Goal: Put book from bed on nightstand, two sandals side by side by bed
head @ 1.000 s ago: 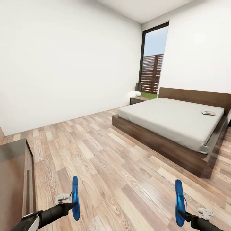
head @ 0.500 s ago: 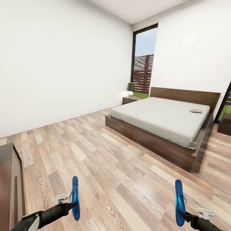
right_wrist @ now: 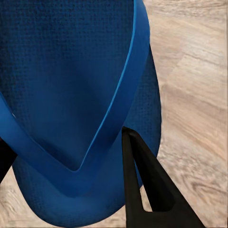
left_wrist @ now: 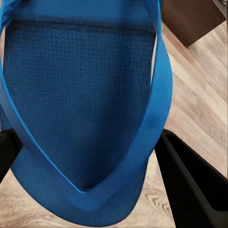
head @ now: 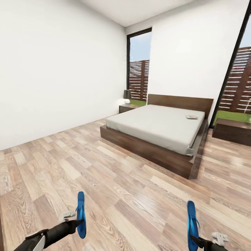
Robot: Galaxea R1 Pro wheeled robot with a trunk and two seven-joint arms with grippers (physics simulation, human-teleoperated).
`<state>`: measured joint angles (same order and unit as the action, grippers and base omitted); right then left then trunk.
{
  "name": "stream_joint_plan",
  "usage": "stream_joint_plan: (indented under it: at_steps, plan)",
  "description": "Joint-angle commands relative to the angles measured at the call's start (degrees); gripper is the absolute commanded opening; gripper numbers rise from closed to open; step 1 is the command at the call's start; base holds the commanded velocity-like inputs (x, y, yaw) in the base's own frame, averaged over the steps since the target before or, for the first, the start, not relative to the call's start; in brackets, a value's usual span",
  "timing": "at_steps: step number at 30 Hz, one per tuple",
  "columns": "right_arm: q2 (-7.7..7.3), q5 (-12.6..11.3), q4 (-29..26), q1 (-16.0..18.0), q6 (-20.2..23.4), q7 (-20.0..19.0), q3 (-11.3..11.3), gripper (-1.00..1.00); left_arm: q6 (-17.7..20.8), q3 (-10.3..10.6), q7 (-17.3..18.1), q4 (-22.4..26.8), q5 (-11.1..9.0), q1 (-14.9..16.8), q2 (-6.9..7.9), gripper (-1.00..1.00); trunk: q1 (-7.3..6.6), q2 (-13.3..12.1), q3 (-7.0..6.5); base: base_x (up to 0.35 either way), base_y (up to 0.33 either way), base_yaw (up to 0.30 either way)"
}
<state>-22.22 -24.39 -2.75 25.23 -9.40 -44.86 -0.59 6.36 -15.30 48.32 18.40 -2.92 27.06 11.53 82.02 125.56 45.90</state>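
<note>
The robot stands on the wood-plank floor [head: 115, 195] of the bedroom, well apart from the bed [head: 157, 129], with one blue sandal carried on edge in each arm. The left gripper [head: 77, 221] has its jaws closed on the left sandal [head: 81, 214] near its lower end; the right gripper [head: 195, 240] likewise grips the right sandal [head: 191, 225]. In the left wrist view a dark finger [left_wrist: 197, 190] sits just beside the sole [left_wrist: 80, 95] and strap; in the right wrist view a finger [right_wrist: 149, 185] presses against the sole [right_wrist: 61, 71]. The book [head: 191, 117] lies on the mattress near the headboard, toward the bed's right edge. A nightstand [head: 126, 107] stands at the bed's far left corner, carrying a lamp [head: 127, 95]; the second nightstand sits to the bed's right. Risks, as judged: each sandal is pinched at one end only, so travel could let it swing or slip out; released separately, the pair could end up apart or skewed beside the bed. No writing is legible; the book cover is too small to read.
</note>
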Motion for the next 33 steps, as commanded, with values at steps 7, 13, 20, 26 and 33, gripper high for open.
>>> stream_joint_plan:
  at_steps: [7, 13, 20, 26, 33]
  plan:
    - [6.94, 1.88, 3.2, 0.09, -0.4, 5.1, -0.41, -1.0, -3.18, 0.5, -8.61, -3.11, 2.82, 0.01, -2.76, -1.0, -0.01, 0.03, 0.05, 0.0, 0.0, -0.284]
    - [8.81, 10.19, 3.77, 0.09, -0.39, 6.25, -0.41, -1.0, -9.76, 0.78, -9.31, -8.41, 9.24, 0.01, -3.09, -1.0, -0.01, 0.03, 0.05, 0.0, 0.0, -0.284]
    - [8.86, 11.03, 3.72, 0.09, -0.43, 6.14, -0.55, -1.0, -11.22, 0.8, -9.46, -9.15, 9.81, 0.01, -3.47, -1.0, -0.01, 0.03, 0.05, 0.0, 0.0, -0.284]
    - [8.86, 11.03, 3.72, 0.09, -0.42, 6.23, -0.55, -1.0, -11.27, 0.7, -9.51, -9.17, 9.71, 0.01, -3.58, -1.0, -0.01, 0.03, 0.05, 0.0, 0.0, -0.284]
    - [8.86, 11.05, 3.72, 0.09, -0.44, 6.37, -0.63, -1.0, -11.28, 0.7, -9.52, -9.38, 9.69, 0.01, -3.62, -1.0, -0.01, 0.03, 0.05, 0.0, 0.0, -0.284]
